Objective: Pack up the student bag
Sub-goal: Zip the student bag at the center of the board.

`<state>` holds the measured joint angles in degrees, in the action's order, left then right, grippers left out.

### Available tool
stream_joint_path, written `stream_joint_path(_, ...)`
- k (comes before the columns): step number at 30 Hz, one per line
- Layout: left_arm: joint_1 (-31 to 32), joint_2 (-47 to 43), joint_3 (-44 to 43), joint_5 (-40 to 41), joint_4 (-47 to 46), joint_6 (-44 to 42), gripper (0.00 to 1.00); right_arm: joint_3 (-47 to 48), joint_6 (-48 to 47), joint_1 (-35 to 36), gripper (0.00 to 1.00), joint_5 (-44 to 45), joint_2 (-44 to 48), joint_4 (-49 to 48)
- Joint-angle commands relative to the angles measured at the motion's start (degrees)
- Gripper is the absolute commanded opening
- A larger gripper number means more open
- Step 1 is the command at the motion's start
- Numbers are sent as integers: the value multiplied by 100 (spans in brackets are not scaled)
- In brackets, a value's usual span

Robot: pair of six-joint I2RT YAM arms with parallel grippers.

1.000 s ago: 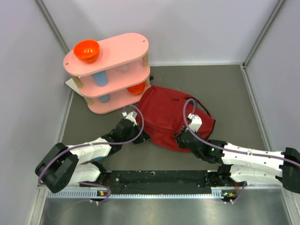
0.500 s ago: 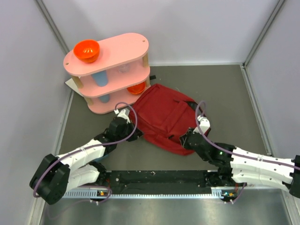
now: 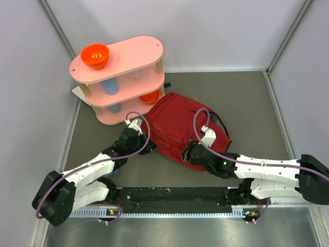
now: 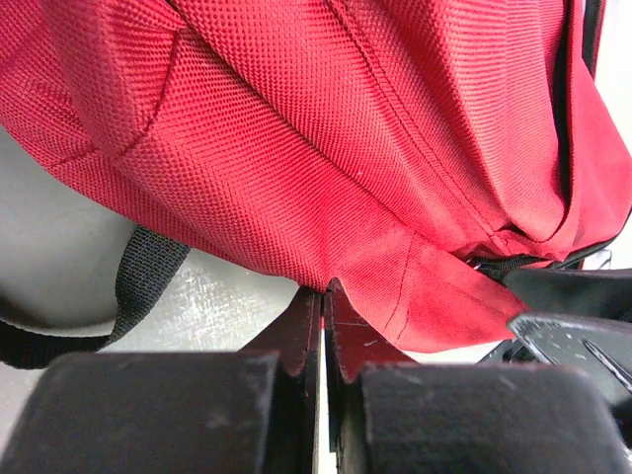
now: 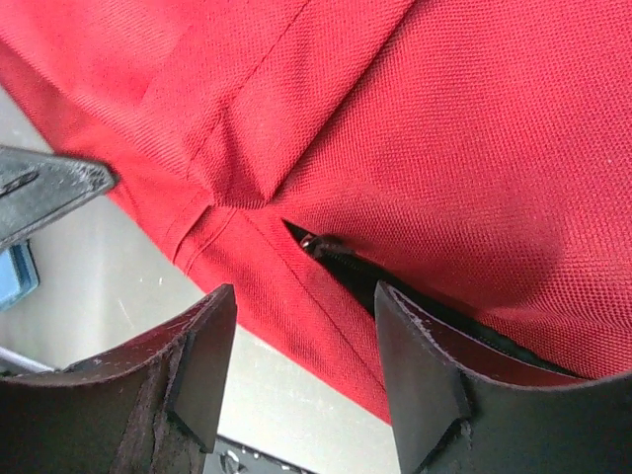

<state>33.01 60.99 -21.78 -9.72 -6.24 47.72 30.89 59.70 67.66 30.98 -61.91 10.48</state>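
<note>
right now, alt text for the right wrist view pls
Close-up of a red bag filling most of the frame, with the right gripper open in front of it, its dark fingers framing the end of a partly open zip. Grey table shows at lower left.

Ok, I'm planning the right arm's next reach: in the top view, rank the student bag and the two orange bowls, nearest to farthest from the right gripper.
From the right gripper:
1. student bag, right at the gripper, which is at the bag's near edge.
2. lower orange bowl, on a lower tier at the right end of the pink shelf.
3. top orange bowl, on the top board, far left.
</note>
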Motion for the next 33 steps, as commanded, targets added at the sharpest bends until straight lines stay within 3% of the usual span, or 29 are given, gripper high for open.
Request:
stream_joint_path(1,3,-281,-20,-259,-334,-62,0,513,568,-7,56,732,-365,84)
stream_joint_path(6,3,-378,77,-241,-343,0,0,619,560,-419,52,787,-848,-177)
stream_joint_path(9,3,-386,69,-241,-343,0,0,707,551,-464,40,926,-1060,-196)
stream_joint_path(14,3,-360,60,-276,-387,0,0,751,525,-508,35,962,-1236,-231)
stream_joint_path(21,-6,-290,42,-294,-413,0,0,769,270,-508,0,901,-1306,-389)
stream_joint_path(27,3,-325,42,-224,-334,-17,0,611,-177,-508,0,778,-859,-468)
stream_joint_path(33,-76,-360,-81,224,-27,-211,0,-118,-547,-517,0,769,301,-477)
